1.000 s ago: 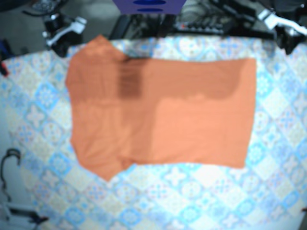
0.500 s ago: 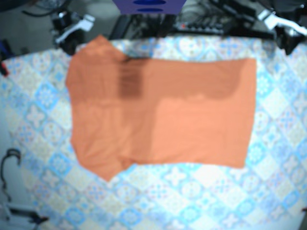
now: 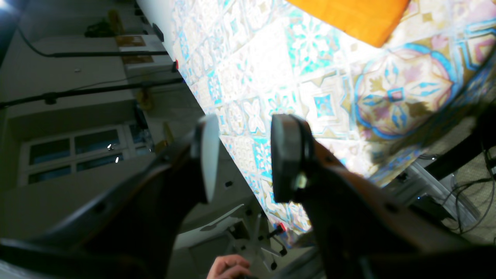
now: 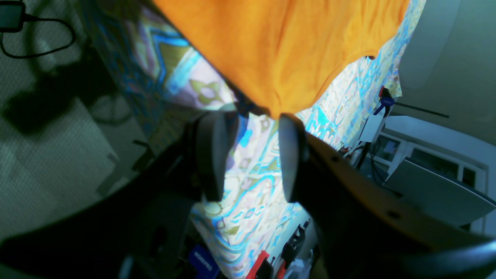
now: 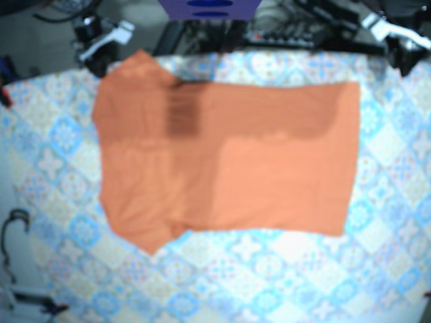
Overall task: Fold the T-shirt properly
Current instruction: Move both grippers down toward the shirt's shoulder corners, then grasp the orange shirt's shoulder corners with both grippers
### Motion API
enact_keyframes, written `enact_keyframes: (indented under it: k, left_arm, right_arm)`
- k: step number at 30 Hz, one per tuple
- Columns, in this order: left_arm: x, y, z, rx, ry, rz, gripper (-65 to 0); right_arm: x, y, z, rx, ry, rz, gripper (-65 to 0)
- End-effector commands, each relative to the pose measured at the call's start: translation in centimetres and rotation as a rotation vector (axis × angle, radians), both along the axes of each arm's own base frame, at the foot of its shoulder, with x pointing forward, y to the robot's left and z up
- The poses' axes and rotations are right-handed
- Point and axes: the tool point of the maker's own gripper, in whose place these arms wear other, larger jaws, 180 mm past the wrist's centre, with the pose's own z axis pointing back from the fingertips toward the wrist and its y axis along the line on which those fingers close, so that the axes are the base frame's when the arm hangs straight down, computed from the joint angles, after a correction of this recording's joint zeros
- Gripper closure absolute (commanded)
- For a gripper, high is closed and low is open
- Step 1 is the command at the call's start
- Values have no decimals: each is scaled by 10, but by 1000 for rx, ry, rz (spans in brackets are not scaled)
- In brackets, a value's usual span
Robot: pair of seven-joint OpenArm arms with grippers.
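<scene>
An orange T-shirt (image 5: 222, 158) lies spread flat on the patterned tablecloth (image 5: 283, 269), with one sleeve pointing to the top left and one to the bottom left. My right gripper (image 5: 108, 40) hovers off the table's far left corner, just beyond the upper sleeve tip (image 4: 271, 110). In the right wrist view the right gripper (image 4: 248, 155) is open, its fingers (image 4: 211, 155) empty and close to that tip. My left gripper (image 5: 394, 37) sits past the far right corner. The left gripper (image 3: 240, 155) is open and empty, with a shirt corner (image 3: 356, 19) well ahead of it.
Cables and dark equipment (image 5: 303, 27) crowd the floor behind the table's far edge. A blue-purple object (image 5: 209, 8) stands at the top centre. A cable loop (image 5: 13, 229) lies off the left edge. A person's hand (image 3: 228, 267) shows low in the left wrist view.
My right gripper has shifted rightward along the far edge, closer to the upper sleeve. The shirt and my left gripper have stayed put.
</scene>
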Motion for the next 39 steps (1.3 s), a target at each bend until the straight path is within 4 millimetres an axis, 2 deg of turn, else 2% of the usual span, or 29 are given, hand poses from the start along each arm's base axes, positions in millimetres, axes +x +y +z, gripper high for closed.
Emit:
enact_keyframes:
  k: [1,8,16,26,31,39]
  left_arm:
    - [2,1,7,9,-22,-6,-228]
    - [1,6,7,25,-17,26,-228]
    - [1,6,7,25,-17,26,-228]
    - [1,9,6,-7,-18,62,-228]
    - [1,11,6,-24,-19,80,-228]
    - [1,11,6,-24,-19,80,-228]
  right_arm:
    - [28,13,13,33,-76,45,-229]
    - [32,10,16,29,-87,42,-229]
    - [43,16,32,38,-136,56,-229]
    - [41,15,30,35,-127,55,-229]
    - [44,3,31,16,-133,33,-229]
    - [33,-2,16,8,-85,21,-229]
